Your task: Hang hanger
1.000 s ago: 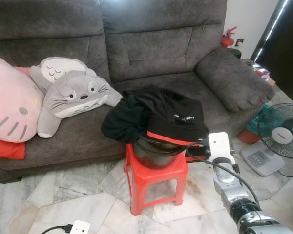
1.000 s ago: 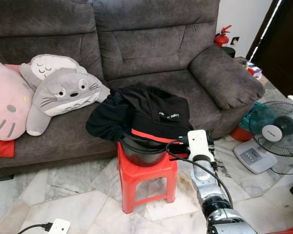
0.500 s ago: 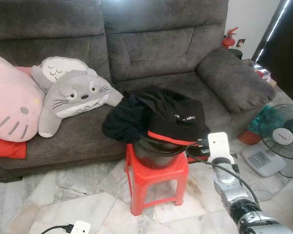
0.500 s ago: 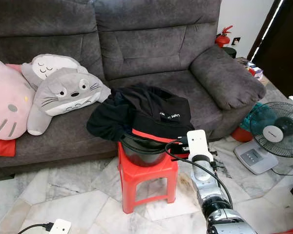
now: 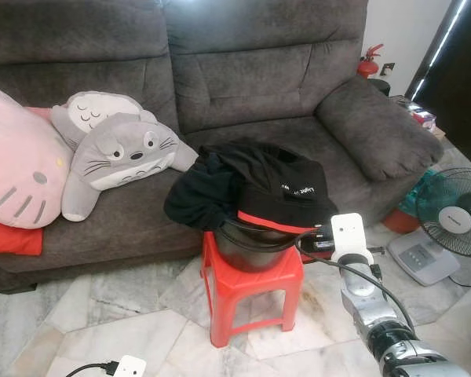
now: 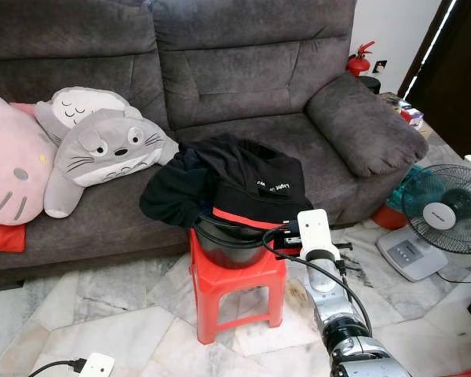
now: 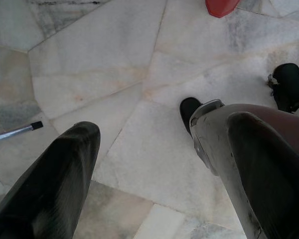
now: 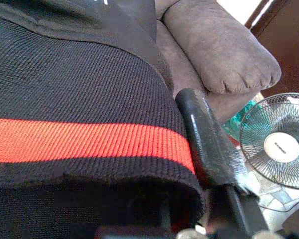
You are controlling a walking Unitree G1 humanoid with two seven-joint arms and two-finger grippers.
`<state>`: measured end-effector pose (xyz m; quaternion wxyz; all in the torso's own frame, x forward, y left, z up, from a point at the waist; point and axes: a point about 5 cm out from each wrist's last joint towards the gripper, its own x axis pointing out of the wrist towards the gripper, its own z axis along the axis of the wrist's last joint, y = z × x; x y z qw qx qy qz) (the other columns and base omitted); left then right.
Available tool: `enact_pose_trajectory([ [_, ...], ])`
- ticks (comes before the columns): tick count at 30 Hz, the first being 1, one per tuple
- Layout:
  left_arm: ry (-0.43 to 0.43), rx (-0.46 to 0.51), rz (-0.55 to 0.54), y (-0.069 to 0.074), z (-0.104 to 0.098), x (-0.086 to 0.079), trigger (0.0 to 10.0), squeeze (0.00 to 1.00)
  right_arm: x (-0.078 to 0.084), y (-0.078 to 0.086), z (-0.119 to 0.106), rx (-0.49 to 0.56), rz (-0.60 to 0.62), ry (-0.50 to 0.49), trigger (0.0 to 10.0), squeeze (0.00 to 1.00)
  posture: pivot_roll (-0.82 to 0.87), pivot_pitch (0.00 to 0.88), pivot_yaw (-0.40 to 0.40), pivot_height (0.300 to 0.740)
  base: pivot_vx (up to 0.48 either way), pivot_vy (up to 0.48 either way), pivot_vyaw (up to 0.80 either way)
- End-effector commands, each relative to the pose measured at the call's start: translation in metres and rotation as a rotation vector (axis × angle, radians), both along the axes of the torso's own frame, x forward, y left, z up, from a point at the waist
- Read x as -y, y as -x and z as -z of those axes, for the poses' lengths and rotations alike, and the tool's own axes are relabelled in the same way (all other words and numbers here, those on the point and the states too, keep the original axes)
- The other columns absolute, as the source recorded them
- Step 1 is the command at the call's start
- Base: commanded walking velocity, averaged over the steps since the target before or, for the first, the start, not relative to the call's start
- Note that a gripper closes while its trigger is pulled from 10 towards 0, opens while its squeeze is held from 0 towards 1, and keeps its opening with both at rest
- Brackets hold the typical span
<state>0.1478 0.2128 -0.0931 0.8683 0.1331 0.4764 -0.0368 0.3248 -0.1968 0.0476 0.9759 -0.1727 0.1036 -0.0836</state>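
A black garment [image 5: 259,184] with a red hem band [image 5: 271,224] is heaped over a dark metal pot [image 5: 247,251], which stands on a red plastic stool [image 5: 251,287] in front of the sofa. My right gripper [image 5: 318,239] is at the garment's right edge, level with the red band. In the right wrist view the black knit with its red stripe [image 8: 84,139] lies right in front of the camera. My left gripper [image 7: 164,129] hangs open above the marble floor, with nothing in it.
Behind the stool is a grey sofa [image 5: 259,78] with a grey plush toy [image 5: 122,153] and a pink cushion [image 5: 20,169]. A floor fan [image 5: 455,212] stands at the right and a red fire extinguisher [image 5: 367,63] beyond the armrest. A white camera housing sits on my left wrist, above the floor.
My right gripper has edged slightly left, closer to the garment's red hem. The camera has shifted a little; the garment, pot and stool have stayed put.
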Motion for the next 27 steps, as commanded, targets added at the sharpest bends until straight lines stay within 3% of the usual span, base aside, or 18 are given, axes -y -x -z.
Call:
enact_pose_trajectory([
  [1,-0.009,-0.031,-0.001,0.0088,0.0031,-0.0026,10.0,0.00,-0.0014,-0.0012,-0.0017,0.011,-0.011,0.006,0.0,0.00,-0.04,0.000,-0.010,0.740,0.000,0.000,0.00],
  [19,-0.007,-0.033,-0.002,0.0093,0.0033,-0.0025,10.0,0.00,-0.0034,0.0004,0.0008,0.002,-0.001,0.007,0.0,0.00,-0.04,0.018,-0.010,0.740,0.000,0.000,0.00],
  [20,-0.007,-0.033,-0.002,0.0093,0.0033,-0.0025,10.0,0.00,-0.0035,-0.0002,0.0003,-0.001,-0.001,0.008,3.4,0.00,-0.04,0.018,-0.010,0.740,0.000,0.000,0.00],
  [21,-0.007,-0.033,-0.002,0.0093,0.0033,-0.0025,10.0,0.00,-0.0035,-0.0002,0.0003,-0.001,-0.001,0.008,3.4,0.00,-0.04,0.018,-0.010,0.740,0.000,0.000,0.00],
  [22,-0.006,-0.033,-0.001,0.0091,0.0032,-0.0024,10.0,0.00,-0.0029,-0.0015,-0.0003,-0.014,0.001,0.024,8.2,0.00,-0.04,0.027,-0.011,0.740,0.000,0.000,0.00],
  [23,-0.006,-0.033,-0.001,0.0090,0.0032,-0.0024,10.0,0.00,-0.0024,-0.0019,-0.0003,-0.021,0.002,0.035,8.2,0.00,-0.04,0.027,-0.011,0.740,0.000,0.000,0.00],
  [24,-0.006,-0.034,-0.001,0.0089,0.0032,-0.0024,10.0,0.00,-0.0013,-0.0025,-0.0005,-0.034,-0.004,0.062,10.0,0.00,-0.04,0.029,-0.011,0.740,0.000,0.000,0.00],
  [27,-0.004,-0.037,0.003,0.0087,0.0032,-0.0023,10.0,0.00,0.0040,-0.0042,-0.0023,-0.063,-0.019,0.113,10.0,0.00,-0.04,0.030,-0.010,0.740,0.000,0.000,0.00],
])
